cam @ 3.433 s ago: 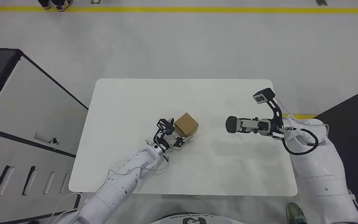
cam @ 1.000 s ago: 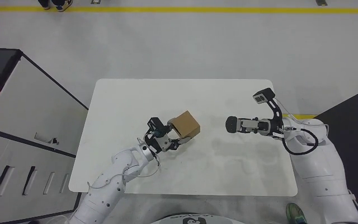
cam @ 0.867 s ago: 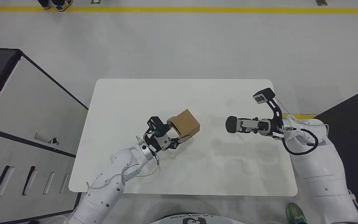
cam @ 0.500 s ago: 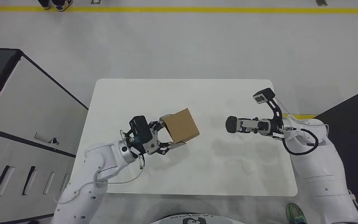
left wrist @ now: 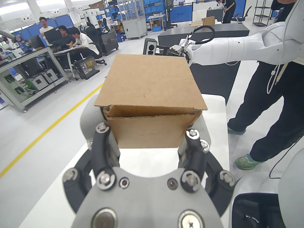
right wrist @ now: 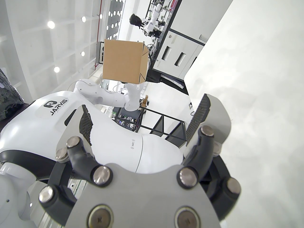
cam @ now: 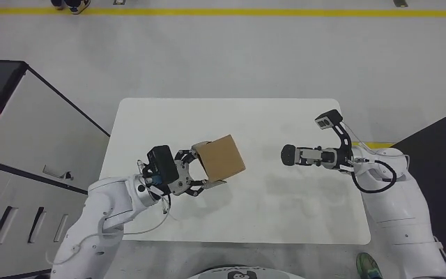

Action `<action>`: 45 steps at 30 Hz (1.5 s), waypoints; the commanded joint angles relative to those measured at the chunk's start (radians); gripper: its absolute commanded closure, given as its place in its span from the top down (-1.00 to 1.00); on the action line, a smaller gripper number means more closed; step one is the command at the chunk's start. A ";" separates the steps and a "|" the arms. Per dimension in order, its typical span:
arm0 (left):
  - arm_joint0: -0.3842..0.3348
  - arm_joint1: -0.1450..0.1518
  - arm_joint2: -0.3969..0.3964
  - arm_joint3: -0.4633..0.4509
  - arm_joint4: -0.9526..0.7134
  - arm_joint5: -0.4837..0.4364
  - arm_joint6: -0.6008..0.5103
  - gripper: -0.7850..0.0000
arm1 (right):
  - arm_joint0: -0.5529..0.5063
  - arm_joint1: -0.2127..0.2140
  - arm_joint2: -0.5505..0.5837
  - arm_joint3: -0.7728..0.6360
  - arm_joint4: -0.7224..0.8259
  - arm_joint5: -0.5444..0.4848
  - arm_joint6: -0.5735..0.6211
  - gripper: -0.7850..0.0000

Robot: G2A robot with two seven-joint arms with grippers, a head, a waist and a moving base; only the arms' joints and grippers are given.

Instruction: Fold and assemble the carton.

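Top view: white round-cornered table (cam: 300, 209), a grey cabinet (cam: 42, 132) just beside its left edge and a yellow floor line (cam: 279, 12) well beyond the far edge. Brown cardboard carton (cam: 221, 157) over the table's middle, slightly left of centre, well in from every edge. Left gripper (cam: 209, 166) at the carton's left side, jaws clamped across it. Right gripper (cam: 288, 154) over the right half, about level with the carton and well apart from it — a broad stretch of table surface between the two, more of it toward the near edge.

Left wrist view: left gripper (left wrist: 148, 129) with jaws pressed against two opposite sides of the carton (left wrist: 147, 88). Top panel flat, its edges straight and corners square. Nearest face a flap hanging below the top panel's lip, corrugated cut edge showing along the fold, a thin gap at the seam. White table (left wrist: 215, 124) beneath and past the carton.

Right wrist view: right gripper (right wrist: 142, 119) with jaws wide apart, ribbed pads (right wrist: 85, 122) facing each other. Carton (right wrist: 122, 62) farther off, held up off the table (right wrist: 249, 72) with open air between them — box-shaped, plain brown sides, a diagonal crease near one corner.
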 commanded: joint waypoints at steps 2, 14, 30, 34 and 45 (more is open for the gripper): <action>-0.005 0.000 0.000 -0.004 0.006 0.005 -0.006 -1.00 | 0.000 0.000 0.000 0.000 0.000 0.000 0.000 1.00; -0.114 0.030 -0.114 -0.142 -0.212 -0.098 -0.217 -1.00 | 0.000 0.000 0.000 0.000 0.000 0.000 0.000 1.00; -0.116 0.033 -0.118 -0.158 -0.221 -0.101 -0.237 -1.00 | 0.000 0.000 0.000 0.000 0.000 0.000 0.000 1.00; -0.116 0.033 -0.118 -0.158 -0.221 -0.101 -0.237 -1.00 | 0.000 0.000 0.000 0.000 0.000 0.000 0.000 1.00; -0.115 0.032 -0.116 -0.157 -0.222 -0.098 -0.236 -1.00 | 0.000 0.000 0.000 0.000 0.000 0.000 0.000 1.00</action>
